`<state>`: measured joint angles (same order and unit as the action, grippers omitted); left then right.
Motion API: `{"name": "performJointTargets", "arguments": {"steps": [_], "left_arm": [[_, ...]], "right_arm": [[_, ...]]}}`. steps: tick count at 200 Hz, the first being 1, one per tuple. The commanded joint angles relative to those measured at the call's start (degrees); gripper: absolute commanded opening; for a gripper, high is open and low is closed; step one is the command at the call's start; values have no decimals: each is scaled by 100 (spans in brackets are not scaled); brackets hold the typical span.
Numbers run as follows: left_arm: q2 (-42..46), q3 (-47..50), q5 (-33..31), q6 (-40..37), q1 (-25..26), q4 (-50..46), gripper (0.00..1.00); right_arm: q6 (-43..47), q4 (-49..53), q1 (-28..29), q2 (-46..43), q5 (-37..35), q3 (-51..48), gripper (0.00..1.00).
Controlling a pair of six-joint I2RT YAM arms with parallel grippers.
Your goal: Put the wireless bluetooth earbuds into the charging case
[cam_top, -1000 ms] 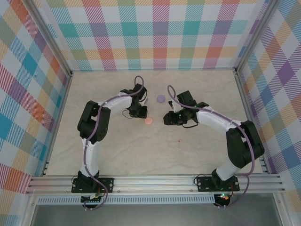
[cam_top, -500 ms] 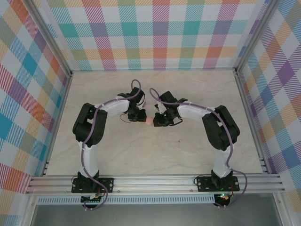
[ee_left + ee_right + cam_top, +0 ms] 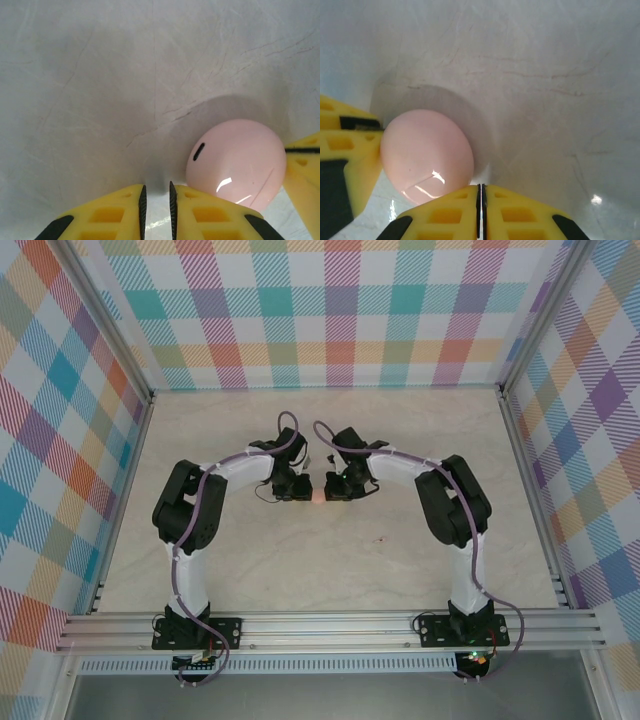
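In the last second I swung the right gripper (image 3: 333,489) left to the middle of the table (image 3: 420,570) and clenched it on nothing. The left gripper (image 3: 298,488) is pinched nearly closed, also empty. The case (image 3: 317,497) sits closed between them, touched on both sides; I judge it braced for opening.

left gripper (image 3: 156,195): fingers cut off at the bottom edge.
right gripper (image 3: 481,192): fingers cut off at the bottom edge too.
pink round case (image 3: 317,497): from above, half hidden between both grippers.
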<state>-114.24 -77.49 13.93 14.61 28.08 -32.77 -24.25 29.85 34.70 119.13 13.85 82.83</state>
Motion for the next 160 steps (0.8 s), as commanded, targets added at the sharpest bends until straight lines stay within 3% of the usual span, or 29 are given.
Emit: {"name": "performJointTargets", "arguments": {"steps": [1, 78, 129, 160], "left_arm": [[309, 180, 165, 123, 83, 5, 21], [516, 440, 682, 180, 137, 243, 22], [754, 399, -38, 207, 87, -51, 24], [705, 156, -84, 96, -148, -136, 24]], "right_arm": [[-89, 240, 2, 197, -168, 279, 14], [-34, 510, 2, 448, -245, 721, 15], [-80, 719, 2, 310, -643, 816, 15], [-49, 751, 2, -71, -747, 490, 16]]}}
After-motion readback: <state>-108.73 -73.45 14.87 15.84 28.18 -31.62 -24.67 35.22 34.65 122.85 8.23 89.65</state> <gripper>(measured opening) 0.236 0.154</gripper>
